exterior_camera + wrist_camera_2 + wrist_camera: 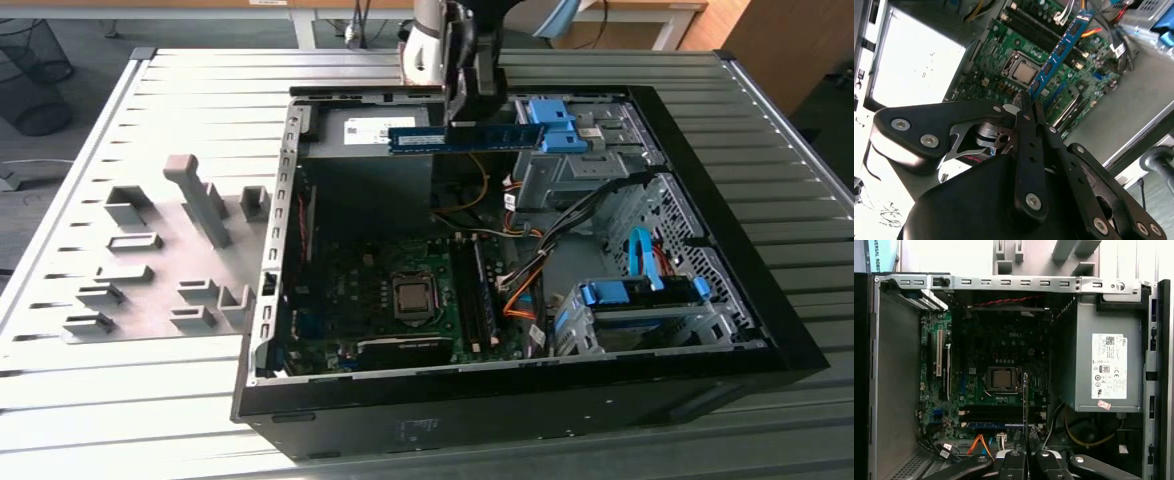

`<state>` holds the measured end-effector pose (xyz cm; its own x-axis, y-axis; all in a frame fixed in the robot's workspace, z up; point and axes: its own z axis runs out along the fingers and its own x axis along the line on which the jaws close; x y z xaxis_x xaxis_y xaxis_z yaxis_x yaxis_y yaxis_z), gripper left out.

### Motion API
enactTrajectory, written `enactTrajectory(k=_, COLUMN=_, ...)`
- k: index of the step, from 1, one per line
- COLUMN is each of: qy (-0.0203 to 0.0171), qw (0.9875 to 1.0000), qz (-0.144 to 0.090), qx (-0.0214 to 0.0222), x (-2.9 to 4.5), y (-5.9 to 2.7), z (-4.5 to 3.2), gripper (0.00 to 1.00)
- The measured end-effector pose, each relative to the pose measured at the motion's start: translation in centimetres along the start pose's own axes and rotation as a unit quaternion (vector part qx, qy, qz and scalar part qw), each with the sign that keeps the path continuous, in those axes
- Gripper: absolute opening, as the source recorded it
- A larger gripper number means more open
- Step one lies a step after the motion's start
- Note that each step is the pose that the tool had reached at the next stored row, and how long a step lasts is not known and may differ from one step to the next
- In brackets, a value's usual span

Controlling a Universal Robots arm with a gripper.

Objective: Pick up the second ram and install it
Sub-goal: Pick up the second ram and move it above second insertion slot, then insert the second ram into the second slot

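The second ram (465,138) is a long blue-green circuit-board stick. It hangs level above the open computer case (747,330), over its far end, with my gripper (469,122) shut on its top edge near the middle. In the second wrist view the ram (1060,49) sticks out from my shut gripper (1029,99) over the green motherboard (1004,75). In the first wrist view the ram (1025,400) shows edge-on above the gripper (1026,452), over the dark memory slots (1004,415) beside the processor socket (1002,379).
The motherboard (360,300) lies on the case floor, with memory slots (475,290) to the exterior view's right of the socket (415,297). Around them are the grey power supply (1104,365), orange cables (523,290) and blue drive latches (554,125) (641,295). Grey fixture blocks (160,260) stand outside the case, to the exterior view's left.
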<state>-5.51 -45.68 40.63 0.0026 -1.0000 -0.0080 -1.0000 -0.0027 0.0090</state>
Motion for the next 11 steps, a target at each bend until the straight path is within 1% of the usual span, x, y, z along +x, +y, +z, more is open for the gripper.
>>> enactTrajectory(k=5, qy=0.0000, qw=1.0000, qz=-0.002, qx=0.0000, x=0.01, y=-1.27, z=-0.01, gripper=0.14)
enactTrajectory(k=11, qy=0.0000, qw=1.0000, qz=-0.003, qx=0.0000, x=0.00, y=-1.40, z=-0.01, gripper=0.14)
